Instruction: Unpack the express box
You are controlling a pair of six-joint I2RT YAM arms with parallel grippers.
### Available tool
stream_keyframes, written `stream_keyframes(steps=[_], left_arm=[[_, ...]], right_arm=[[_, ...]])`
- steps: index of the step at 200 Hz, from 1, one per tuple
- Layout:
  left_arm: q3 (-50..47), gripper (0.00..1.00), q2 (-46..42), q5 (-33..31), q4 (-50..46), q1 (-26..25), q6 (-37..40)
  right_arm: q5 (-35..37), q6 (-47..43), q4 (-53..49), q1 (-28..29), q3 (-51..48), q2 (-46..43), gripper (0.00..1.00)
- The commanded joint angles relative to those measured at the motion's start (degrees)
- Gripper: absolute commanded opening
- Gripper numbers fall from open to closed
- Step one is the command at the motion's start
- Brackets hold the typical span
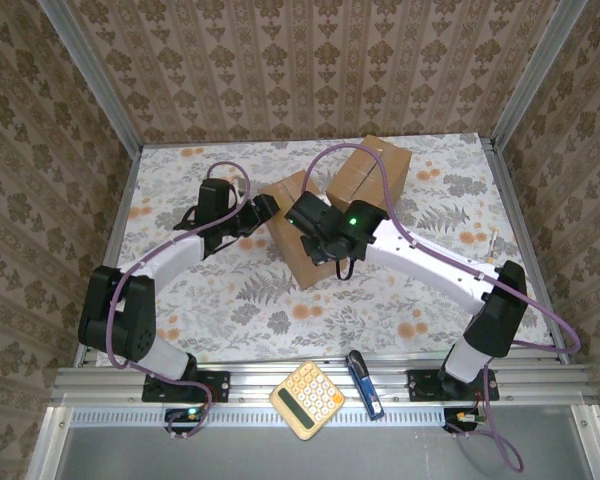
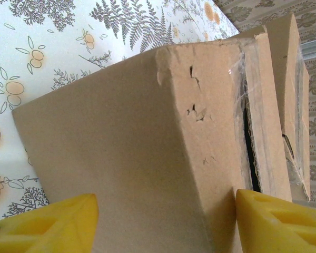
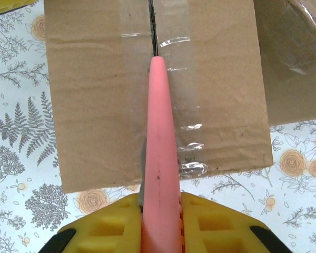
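The right gripper (image 3: 160, 213) is clamping a pink cutter (image 3: 160, 132), whose long axis is lying along the taped seam (image 3: 154, 31) of the box (image 3: 95, 95), tip pointing away from the gripper. The left gripper (image 2: 166, 221) is straddling the box's end, fingers wide; I cannot tell whether they are pressing. The box is sitting mid-table (image 1: 230, 300), just beside a second box (image 1: 372, 172).

Two I2RT YAM arms, the left arm (image 1: 185, 252) and the right arm (image 1: 430, 262), wear white shells between black joints, on black bases bolted to an aluminium rail (image 1: 310, 385). A purple cable (image 1: 232, 168) trails along each. A green light (image 1: 352, 219) glows on the right wrist. The left end effector (image 1: 265, 208) and right end effector (image 1: 302, 214) have black bodies and chunky yellow fingers (image 3: 216, 224).
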Motion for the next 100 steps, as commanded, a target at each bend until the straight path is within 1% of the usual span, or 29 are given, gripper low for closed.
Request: stream_keyframes(steps=[1,100], left_arm=[[-1.79,0.68,-0.12,-1.45,-4.27,0.47,-0.21],[-1.92,0.68,-0.08,-1.43,-4.21,0.47,-0.3]], right_arm=[[0.13,3.12,-9.92,1.11,-0.11,-1.68,0.0],[-0.22,7.5,-17.87,5.5,-1.98,-6.48,0.0]])
